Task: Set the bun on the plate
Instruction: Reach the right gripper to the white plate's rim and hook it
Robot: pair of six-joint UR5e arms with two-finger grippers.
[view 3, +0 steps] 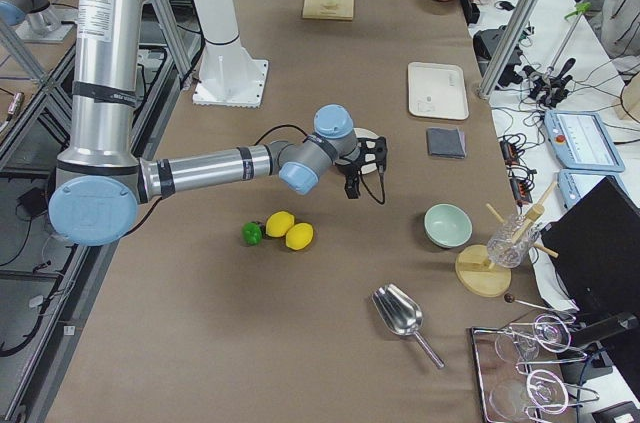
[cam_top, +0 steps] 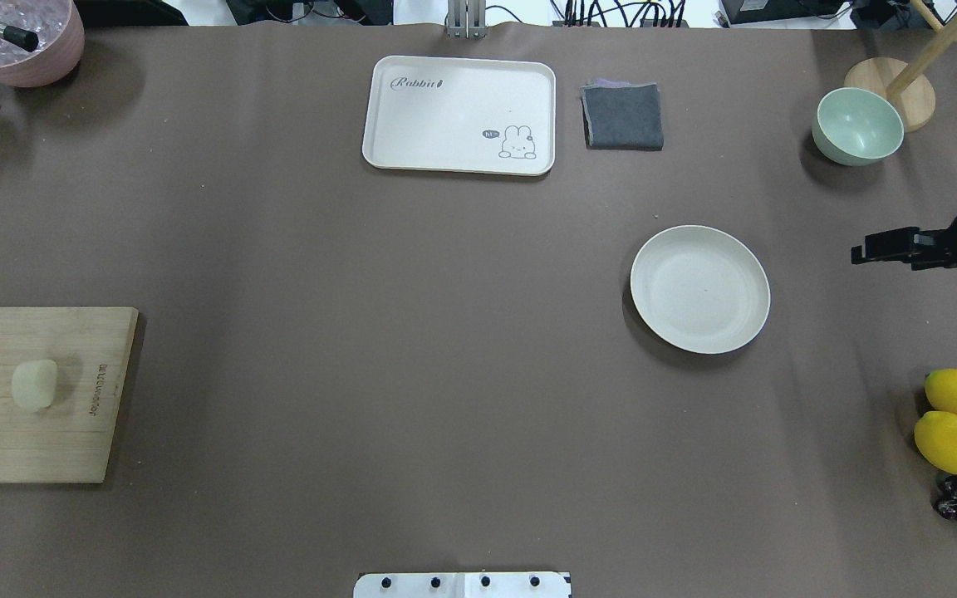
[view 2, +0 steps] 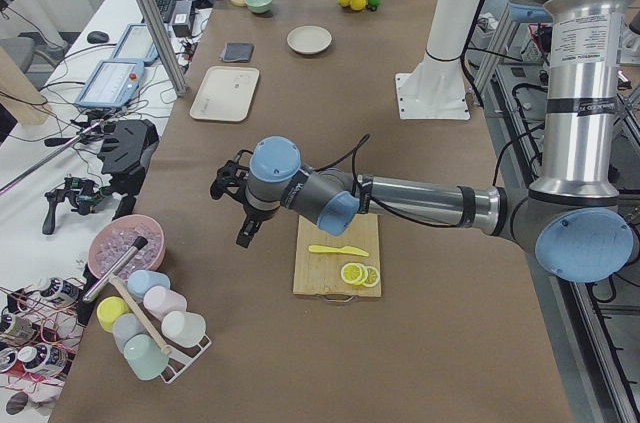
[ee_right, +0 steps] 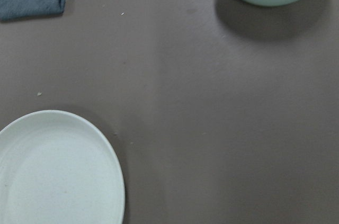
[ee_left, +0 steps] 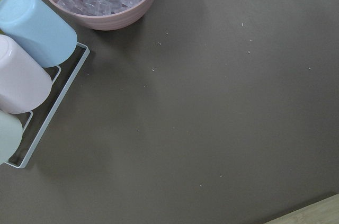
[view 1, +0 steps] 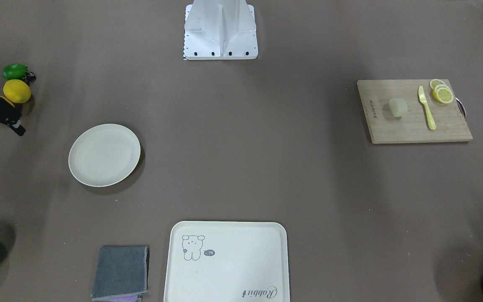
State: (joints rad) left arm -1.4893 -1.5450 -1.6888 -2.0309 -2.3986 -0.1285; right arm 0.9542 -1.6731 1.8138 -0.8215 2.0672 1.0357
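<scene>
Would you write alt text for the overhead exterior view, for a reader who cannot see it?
A pale bun sits on a wooden cutting board at the view's left edge, far from the empty round plate right of centre. The right gripper hovers beside the plate.

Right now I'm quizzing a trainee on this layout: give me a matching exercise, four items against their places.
Things: 1 bun; 2 plate; 3 grey cloth; 4 green bowl.
Places: A beside the tray; B on the cutting board; C by the round wooden stand; D alone on the brown table cover.
Pairs: 1-B; 2-D; 3-A; 4-C.
</scene>
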